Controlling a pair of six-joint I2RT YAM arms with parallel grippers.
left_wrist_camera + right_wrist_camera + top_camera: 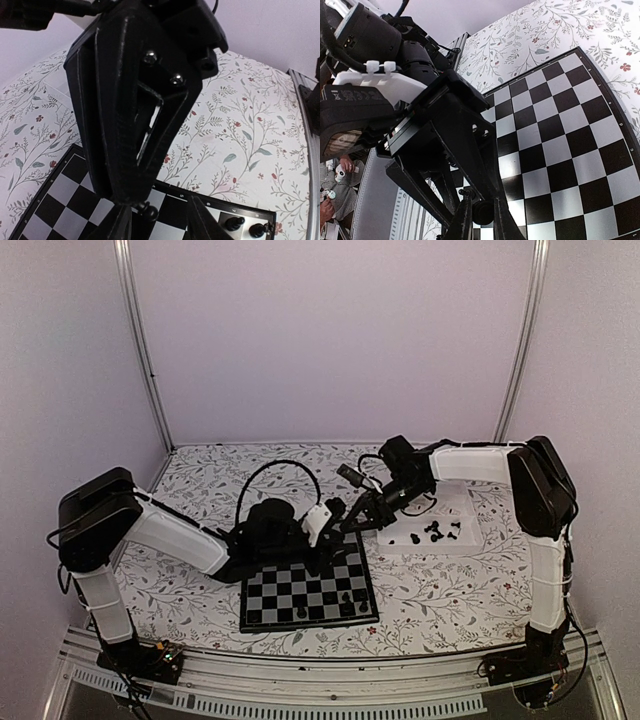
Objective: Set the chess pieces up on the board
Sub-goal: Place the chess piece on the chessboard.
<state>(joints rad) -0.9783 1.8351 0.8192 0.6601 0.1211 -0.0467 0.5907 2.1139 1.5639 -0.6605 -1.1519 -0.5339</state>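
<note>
Right wrist, unlike top: chess piece [483,214] in clenched right pincer [481,205]; left pincer [160,226] released.

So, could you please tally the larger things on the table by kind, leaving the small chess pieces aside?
Chessboard: 1
White tray: 1
Robot arms: 2, the left arm and the right arm
Total: 4
</note>
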